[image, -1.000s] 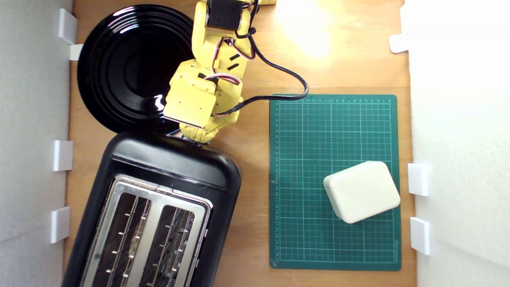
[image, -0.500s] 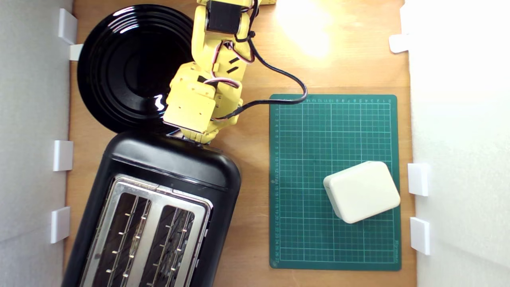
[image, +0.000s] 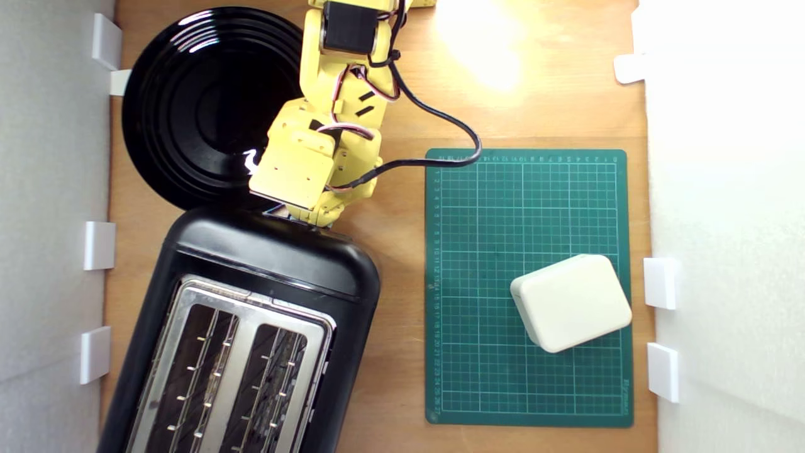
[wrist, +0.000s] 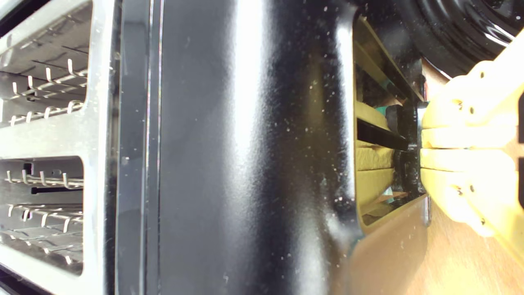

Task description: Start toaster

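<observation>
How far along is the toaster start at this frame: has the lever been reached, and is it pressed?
Done: the gripper has reached the toaster's end face beside the black plate. In hand: its shut fingers sit against the lever slot, with only a sliver of teal showing. Left: the frames cannot confirm that the lever is pressed and latched; both slots look empty.

The toaster [image: 251, 327] [wrist: 245, 164] is glossy black with rounded corners and a silver two-slot top with wire guides. It lies angled at the exterior view's lower left, slots empty.
</observation>
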{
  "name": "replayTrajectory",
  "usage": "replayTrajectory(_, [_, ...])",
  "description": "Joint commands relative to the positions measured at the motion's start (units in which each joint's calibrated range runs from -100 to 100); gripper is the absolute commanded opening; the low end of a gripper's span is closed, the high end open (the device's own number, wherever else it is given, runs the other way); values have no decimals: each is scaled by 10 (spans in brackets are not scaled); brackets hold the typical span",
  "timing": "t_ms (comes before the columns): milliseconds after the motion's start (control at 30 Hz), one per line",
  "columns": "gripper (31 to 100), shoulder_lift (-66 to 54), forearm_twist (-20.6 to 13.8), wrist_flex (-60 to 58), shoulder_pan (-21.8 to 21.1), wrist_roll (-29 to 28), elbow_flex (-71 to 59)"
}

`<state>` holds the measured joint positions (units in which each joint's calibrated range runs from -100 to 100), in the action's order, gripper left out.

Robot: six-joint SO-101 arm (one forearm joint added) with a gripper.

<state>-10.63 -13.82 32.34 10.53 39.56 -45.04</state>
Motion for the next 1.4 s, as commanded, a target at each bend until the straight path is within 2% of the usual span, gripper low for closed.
replayTrajectory(0, [315,135,12,-8,13,0,-35])
replayTrajectory(433, [315,130,10,-9,11,0,-101])
replayTrajectory(700, [315,68,4,-44,10,2,-189])
replayTrajectory(1067, [315,-24,6,-44,10,3,-246])
replayTrajectory(1367, [315,-141,7,-43,9,2,-243])
